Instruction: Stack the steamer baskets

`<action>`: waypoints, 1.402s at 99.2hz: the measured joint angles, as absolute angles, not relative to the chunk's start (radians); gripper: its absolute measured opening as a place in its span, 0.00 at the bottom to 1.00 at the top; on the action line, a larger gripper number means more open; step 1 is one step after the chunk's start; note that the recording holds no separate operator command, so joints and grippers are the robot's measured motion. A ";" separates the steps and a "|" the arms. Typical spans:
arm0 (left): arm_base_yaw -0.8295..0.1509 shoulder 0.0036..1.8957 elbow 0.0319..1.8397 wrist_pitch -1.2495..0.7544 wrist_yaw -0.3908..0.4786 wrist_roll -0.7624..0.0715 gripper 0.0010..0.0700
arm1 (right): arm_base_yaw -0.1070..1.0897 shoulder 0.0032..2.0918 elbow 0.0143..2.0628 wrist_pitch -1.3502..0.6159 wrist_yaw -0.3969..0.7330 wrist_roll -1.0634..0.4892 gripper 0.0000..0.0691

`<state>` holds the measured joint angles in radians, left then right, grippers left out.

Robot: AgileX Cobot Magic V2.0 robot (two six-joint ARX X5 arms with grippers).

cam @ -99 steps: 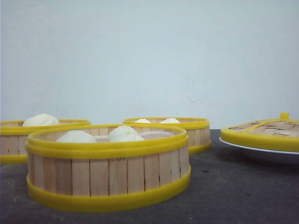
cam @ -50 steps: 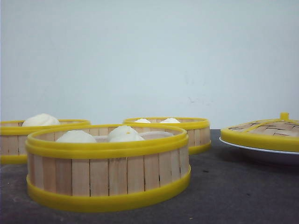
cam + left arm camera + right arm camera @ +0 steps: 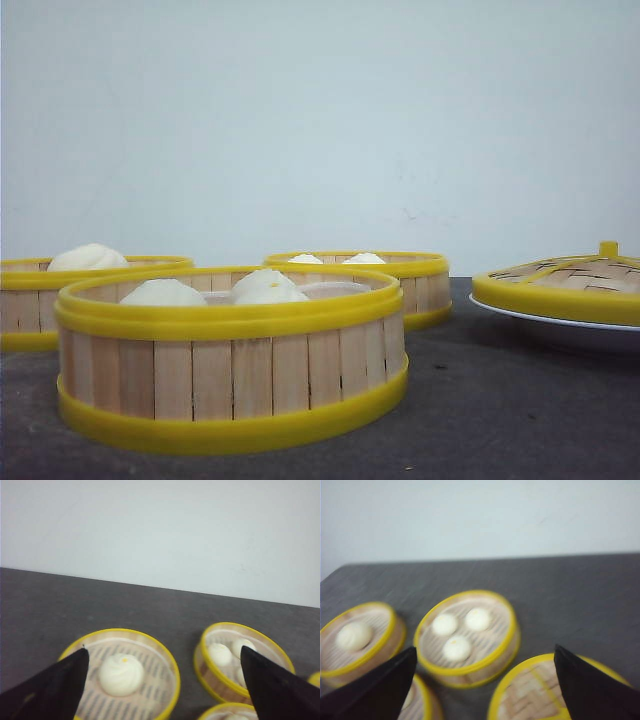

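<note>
A plain pale wall stood behind the dark grey table, and all three round slatted wooden steamer baskets with thick yellow rims sat apart on it, none stacked yet. In the front view the nearest basket held several white buns; the one far left held a single bun; the back basket held three. To the right, the domed woven lid with its yellow rim and knob rested on a white plate, well clear of the baskets.

Your left gripper hung above the table with its black fingers spread wide, holding nothing, over the gap between the single-bun basket and the back one. Your right gripper was likewise spread and empty, above the back basket and the lid; its view was slightly blurred.

To do this step well, you had to choose one basket, centre the claw across its rim, and come straight down so the fingers bracketed the wall without touching the buns. You needed to lift level, since a tilt would probably roll the buns, then seat rim squarely on rim.
</note>
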<state>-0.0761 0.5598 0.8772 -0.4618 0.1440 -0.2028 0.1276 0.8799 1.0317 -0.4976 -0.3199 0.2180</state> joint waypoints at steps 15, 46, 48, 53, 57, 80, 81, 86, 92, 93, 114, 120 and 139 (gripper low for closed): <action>-0.091 0.560 0.877 -0.464 0.165 -0.217 0.85 | 0.186 1.091 1.132 -0.513 -0.322 0.225 0.78; -0.110 0.560 0.877 -0.469 0.210 -0.227 0.85 | 0.242 1.502 1.281 -0.459 -0.310 0.264 0.76; -0.110 0.560 0.877 -0.471 0.210 -0.226 0.85 | 0.242 1.526 1.289 -0.456 -0.307 0.268 0.76; -0.110 0.560 0.877 -0.480 0.213 -0.227 0.85 | 0.244 1.589 1.313 -0.453 -0.282 0.279 0.73; -0.110 0.560 0.877 -0.487 0.215 -0.226 0.85 | 0.244 1.632 1.331 -0.453 -0.266 0.286 0.71; -0.110 0.560 0.877 -0.526 0.216 -0.227 0.85 | 0.247 1.820 1.440 -0.451 -0.189 0.304 0.67; -0.110 0.560 0.877 -0.527 0.216 -0.227 0.85 | 0.249 1.826 1.444 -0.450 -0.184 0.304 0.67; -0.110 0.560 0.877 -0.529 0.216 -0.227 0.85 | 0.254 1.856 1.465 -0.451 -0.160 0.306 0.66; -0.110 0.560 0.877 -0.531 0.216 -0.226 0.85 | 0.258 1.890 1.486 -0.444 -0.152 0.310 0.64; -0.110 0.560 0.877 -0.532 0.216 -0.226 0.85 | 0.259 1.897 1.490 -0.443 -0.152 0.312 0.64; -0.110 0.560 0.877 -0.551 0.216 -0.226 0.85 | 0.281 1.977 1.531 -0.434 -0.081 0.320 0.59; -0.110 0.560 0.877 -0.555 0.216 -0.226 0.85 | 0.287 1.993 1.535 -0.429 -0.068 0.322 0.58; -0.110 0.560 0.877 -0.564 0.216 -0.226 0.85 | 0.294 2.024 1.535 -0.420 -0.049 0.324 0.40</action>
<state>-0.1101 0.5598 0.8772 -0.5644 0.2161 -0.2264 0.2939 2.0239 1.5349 -0.4198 -0.0490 0.3241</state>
